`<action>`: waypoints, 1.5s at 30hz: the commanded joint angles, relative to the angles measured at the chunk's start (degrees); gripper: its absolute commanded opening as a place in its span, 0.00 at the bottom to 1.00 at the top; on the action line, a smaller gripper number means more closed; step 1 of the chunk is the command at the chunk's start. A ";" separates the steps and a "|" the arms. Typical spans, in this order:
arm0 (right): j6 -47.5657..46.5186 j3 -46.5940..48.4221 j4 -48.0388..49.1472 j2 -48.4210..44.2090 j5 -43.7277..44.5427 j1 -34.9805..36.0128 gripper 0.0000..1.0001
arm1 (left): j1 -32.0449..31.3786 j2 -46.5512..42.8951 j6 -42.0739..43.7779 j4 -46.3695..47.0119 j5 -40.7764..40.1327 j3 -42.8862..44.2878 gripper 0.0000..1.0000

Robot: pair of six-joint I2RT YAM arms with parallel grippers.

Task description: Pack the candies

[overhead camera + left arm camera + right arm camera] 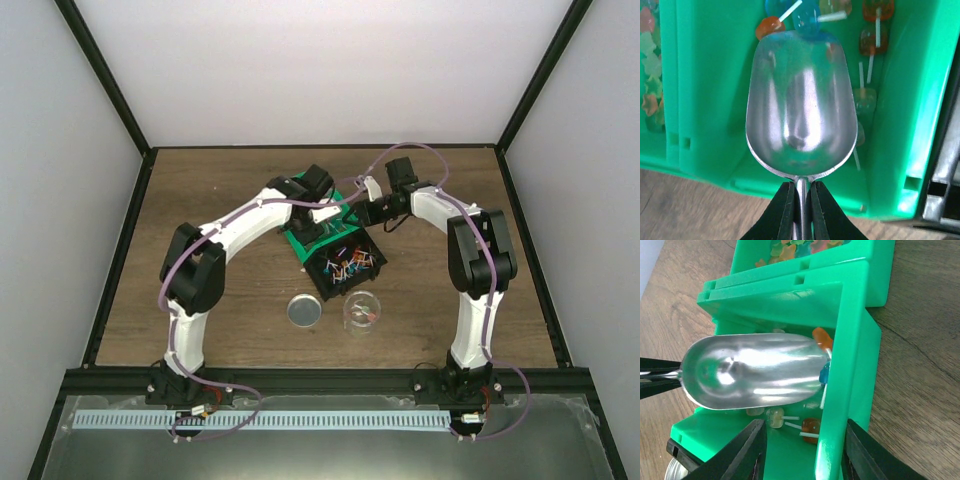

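Observation:
Small mixed-colour candies fill a black bin at the table's middle. Behind it is a green bin. My left gripper is shut on the handle of a metal scoop. The empty scoop bowl hovers over a green compartment holding orange and blue sweets on white sticks. My right gripper is open and straddles the green bin's side wall, one finger inside and one outside.
A clear cup and a round metal lid stand in front of the black bin. Another green compartment holds pale gummy shapes. The black bin's edge lies right of the scoop.

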 commanded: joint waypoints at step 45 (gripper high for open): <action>-4.69 -0.68 -1.18 -0.77 1.64 0.63 0.32 | 12.19 -19.10 -2.59 58.36 39.28 -45.62 0.04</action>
